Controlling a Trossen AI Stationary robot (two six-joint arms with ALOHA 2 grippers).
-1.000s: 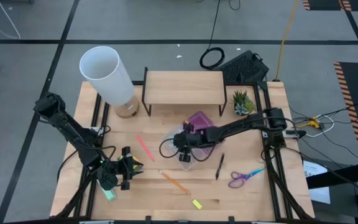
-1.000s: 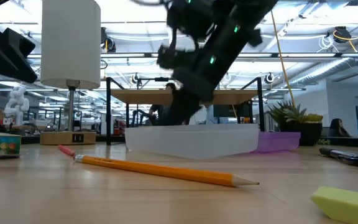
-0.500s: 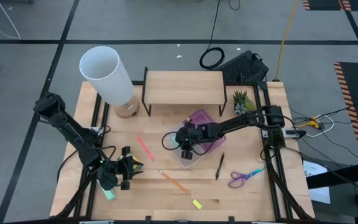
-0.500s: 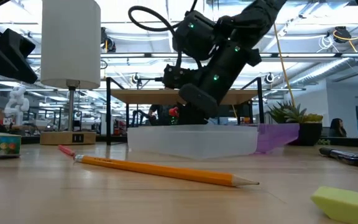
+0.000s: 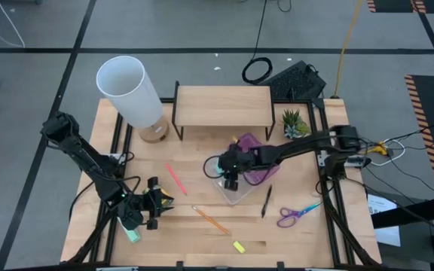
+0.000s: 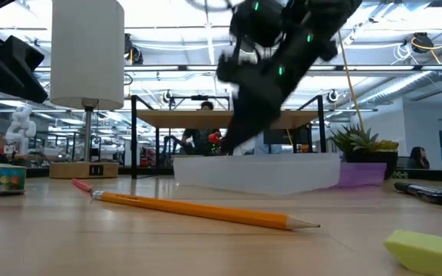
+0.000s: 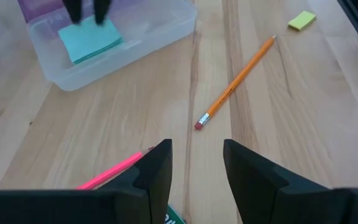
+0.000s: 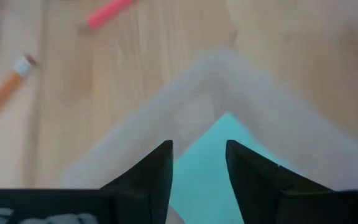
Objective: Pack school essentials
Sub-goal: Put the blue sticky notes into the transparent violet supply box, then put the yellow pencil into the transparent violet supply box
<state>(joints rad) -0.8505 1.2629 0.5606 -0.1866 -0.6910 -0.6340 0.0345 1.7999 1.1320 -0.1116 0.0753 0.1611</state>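
- Right pincer (image 5: 230, 181) has lifted off the pad (image 7: 90, 39), fingers spread and empty; the pad now lies in the clear box (image 5: 236, 194).
- Left pincer (image 7: 194, 165) waits parted near the orange pencil (image 7: 235, 83), unpacked on the counter (image 5: 194, 233).

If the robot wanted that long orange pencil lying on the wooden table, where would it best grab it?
Probably around the middle of the orange pencil, coming straight down from above with the fingers across its thin shaft. It lies flat on the wooden table with bare wood on both sides. The left gripper sits nearest; the right gripper is over the clear plastic box.
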